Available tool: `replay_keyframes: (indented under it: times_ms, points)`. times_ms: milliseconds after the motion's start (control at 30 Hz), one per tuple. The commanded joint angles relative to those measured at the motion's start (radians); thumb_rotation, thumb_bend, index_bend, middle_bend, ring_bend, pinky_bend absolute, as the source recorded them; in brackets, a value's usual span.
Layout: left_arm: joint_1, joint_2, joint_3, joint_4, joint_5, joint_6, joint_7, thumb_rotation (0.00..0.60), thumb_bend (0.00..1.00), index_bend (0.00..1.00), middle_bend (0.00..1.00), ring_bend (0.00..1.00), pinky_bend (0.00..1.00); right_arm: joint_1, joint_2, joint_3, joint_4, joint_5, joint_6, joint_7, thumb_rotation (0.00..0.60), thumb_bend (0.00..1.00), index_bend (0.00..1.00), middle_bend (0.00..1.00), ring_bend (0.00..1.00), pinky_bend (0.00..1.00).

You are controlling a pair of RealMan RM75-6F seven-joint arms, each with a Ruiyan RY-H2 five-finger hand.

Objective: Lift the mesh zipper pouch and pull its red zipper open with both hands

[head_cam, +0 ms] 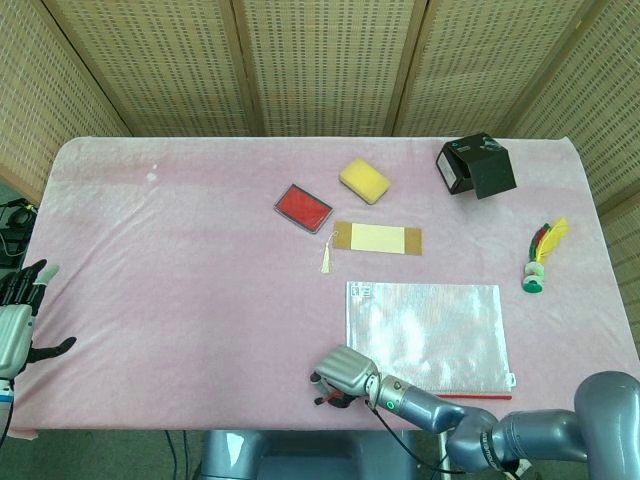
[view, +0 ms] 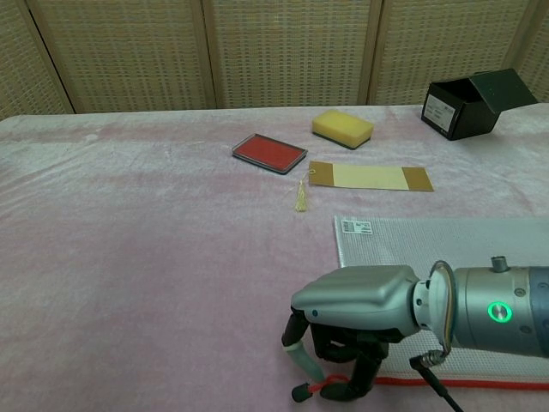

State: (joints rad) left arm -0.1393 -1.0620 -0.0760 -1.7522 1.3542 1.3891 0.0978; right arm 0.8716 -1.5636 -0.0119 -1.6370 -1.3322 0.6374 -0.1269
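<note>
R hand (view: 352, 330) pinches red zipper pull (view: 316, 390), clear only in chest view.

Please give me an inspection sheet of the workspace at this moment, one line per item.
Surface: pink cloth covers table.
Job's things: mesh pouch lies flat; red zipper along near edge.
Clutter: red pad, yellow sponge, bookmark, black box, feather toy.
Hands: right hand curls fingers around the red zipper pull; left hand off the table's edge, fingers apart, holding nothing.
Cables: thin wire at right wrist.
Surroundings: wicker screens.
</note>
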Motion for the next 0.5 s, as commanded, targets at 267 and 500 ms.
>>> replay_keyframes:
  times_ms: [267,500]
  points:
    - [0.0,0.004,0.001,-0.002,0.001,-0.002,-0.008,0.6,0.0,0.0,0.0,0.0,0.0,0.005,0.123,0.098,-0.09,-0.034,0.047,0.173,0.6,0.73,0.81,0.98,0.9,1.0]
    - [-0.001,0.006,0.002,-0.004,0.001,-0.003,-0.014,0.6,0.0,0.0,0.0,0.0,0.0,0.03,0.208,0.207,-0.132,0.056,0.022,0.319,0.6,0.73,0.84,0.99,0.9,1.0]
